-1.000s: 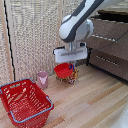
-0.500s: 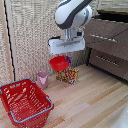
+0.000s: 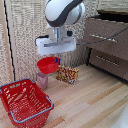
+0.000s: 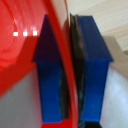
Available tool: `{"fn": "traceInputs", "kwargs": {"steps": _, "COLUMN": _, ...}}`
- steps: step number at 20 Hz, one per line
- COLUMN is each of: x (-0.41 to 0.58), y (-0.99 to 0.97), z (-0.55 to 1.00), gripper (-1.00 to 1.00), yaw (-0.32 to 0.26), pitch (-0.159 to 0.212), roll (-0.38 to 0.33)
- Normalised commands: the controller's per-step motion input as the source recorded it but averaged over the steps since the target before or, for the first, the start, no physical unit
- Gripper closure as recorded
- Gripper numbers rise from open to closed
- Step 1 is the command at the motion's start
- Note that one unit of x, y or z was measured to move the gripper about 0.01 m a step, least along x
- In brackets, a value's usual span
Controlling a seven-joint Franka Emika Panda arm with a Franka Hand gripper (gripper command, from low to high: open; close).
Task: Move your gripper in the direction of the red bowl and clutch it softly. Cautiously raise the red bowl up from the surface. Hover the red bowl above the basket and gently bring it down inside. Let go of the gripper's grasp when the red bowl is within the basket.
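The red bowl (image 3: 47, 64) hangs in the air, held by its rim under my white gripper (image 3: 55, 59), above the wooden floor and toward the exterior view's right of the basket. In the wrist view the bowl's glossy red rim (image 4: 62, 60) runs between my two blue fingertips (image 4: 92, 65), which are shut on it. The basket (image 3: 25, 102), red mesh with a light blue rim, stands on the floor at the exterior view's lower left, below and left of the bowl.
A pink cup (image 3: 42, 79) stands on the floor just under the bowl. A patterned box (image 3: 67, 74) stands behind, near the wicker wall. A dark wooden dresser (image 3: 107, 45) fills the exterior view's right.
The gripper has lifted the red bowl higher and carried it toward the exterior view's left, closer to the basket. The arm now looms larger in view.
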Motion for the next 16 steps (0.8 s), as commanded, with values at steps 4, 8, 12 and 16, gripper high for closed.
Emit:
{"fn": "traceInputs", "kwargs": {"steps": 4, "x": -0.002, "y": 0.98, "z": 0.04, "gripper": 1.00, "yaw": 0.000, "pitch": -0.006, "roll": -0.002}}
{"fn": "traceInputs", "kwargs": {"steps": 8, "x": 0.024, "y": 1.00, "z": -0.24, "gripper": 1.00, "yaw": 0.000, "pitch": 0.001, "roll": -0.042}}
{"fn": "traceInputs", "kwargs": {"steps": 12, "x": 0.164, "y": 0.78, "z": -0.45, "gripper": 1.00, "yaw": 0.000, "pitch": 0.017, "roll": -0.042}}
{"fn": "traceInputs", "kwargs": {"steps": 16, "x": 0.091, "y": 0.25, "z": -0.57, "gripper": 1.00, "yaw": 0.009, "pitch": 0.001, "roll": -0.002}}
